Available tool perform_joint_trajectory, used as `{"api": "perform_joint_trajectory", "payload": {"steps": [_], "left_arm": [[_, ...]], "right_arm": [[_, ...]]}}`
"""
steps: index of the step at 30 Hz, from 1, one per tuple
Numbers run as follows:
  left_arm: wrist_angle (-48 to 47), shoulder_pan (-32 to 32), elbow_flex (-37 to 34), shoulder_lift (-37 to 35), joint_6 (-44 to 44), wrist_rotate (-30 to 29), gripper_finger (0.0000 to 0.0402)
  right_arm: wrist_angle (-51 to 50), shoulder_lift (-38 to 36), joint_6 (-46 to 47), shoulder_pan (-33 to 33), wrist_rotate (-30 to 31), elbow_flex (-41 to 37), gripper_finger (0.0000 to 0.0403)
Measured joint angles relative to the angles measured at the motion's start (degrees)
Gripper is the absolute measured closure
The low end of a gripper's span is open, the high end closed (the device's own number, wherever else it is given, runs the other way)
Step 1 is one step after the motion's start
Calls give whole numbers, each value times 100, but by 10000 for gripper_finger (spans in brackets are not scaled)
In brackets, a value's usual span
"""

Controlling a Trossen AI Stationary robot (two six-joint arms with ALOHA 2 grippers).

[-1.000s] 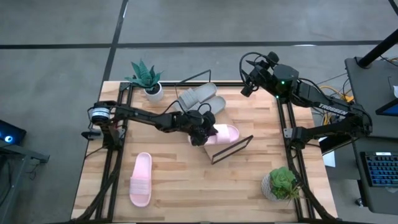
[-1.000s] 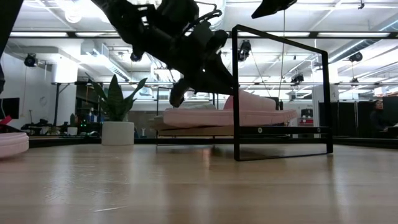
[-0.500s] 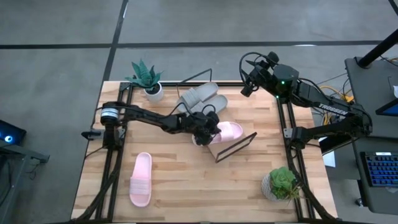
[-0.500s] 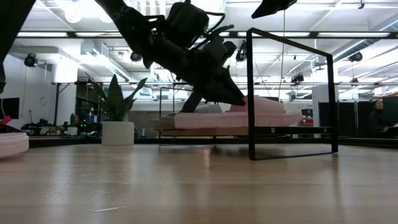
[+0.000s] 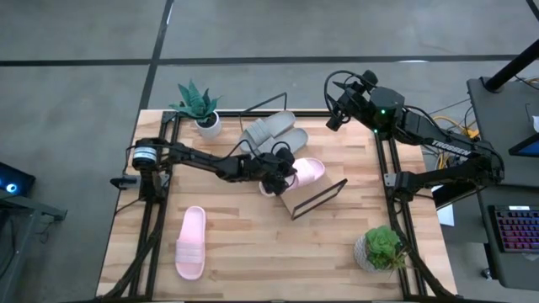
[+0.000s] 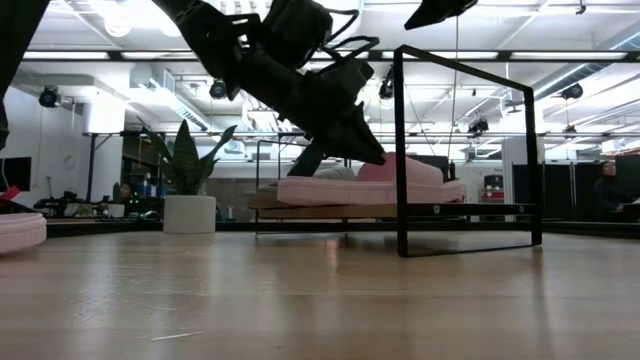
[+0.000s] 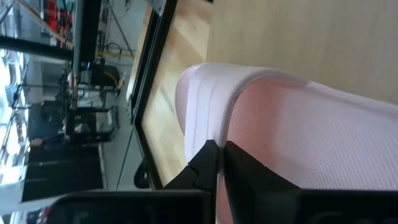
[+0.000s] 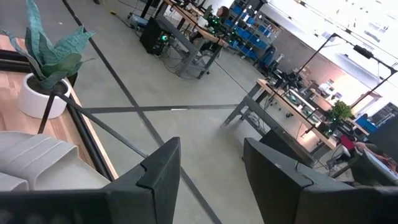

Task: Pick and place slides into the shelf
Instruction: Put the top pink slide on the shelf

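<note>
**Q:** You're mid-placement here, so how do you expect that sandal to behave, and where should you grab?

**A:** Your left gripper (image 5: pixel 282 168) sits near the middle of the high view, and the left wrist view shows its two dark fingers (image 7: pixel 211 163) pinched almost together on the ribbed edge of the pale pink foam slide sandal (image 5: pixel 306 172). That sandal is lying on the slanted light-wood shelf board with the thin black wire frame (image 5: pixel 324 196), just right of centre; in the low view it looks flat along the board. It looks soft and light, so I'd guess it'll squash under the pads and flop if you hold it only at a tip. The strap or the sole edge beside the strap is probably your safest bite, since foam isn't slippery but it does bend.

**Q:** And the others?

**A:** Two grey foam slide sandals (image 5: pixel 271 133) sit side by side on the shelf's upper part, above the pink one. The second pale pink foam slide (image 5: pixel 191 242) waits on the plank tabletop (image 5: pixel 253 252) at lower left, strap up. Your right gripper (image 5: pixel 335 118) is parked at upper right, fingers partly open and empty.
</note>
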Motion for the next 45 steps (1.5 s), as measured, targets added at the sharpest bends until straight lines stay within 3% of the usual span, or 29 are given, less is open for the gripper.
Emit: {"api": "perform_joint_trajectory", "payload": {"steps": [19,45], "left_arm": [[231,-58,24,-11,-409,-928,401],[355,-40,222,13,-890,-905,401]], "right_arm": [[-2,0,2,-2,0,0,236],[-2,0,66,-2,-295,0,236]]}}
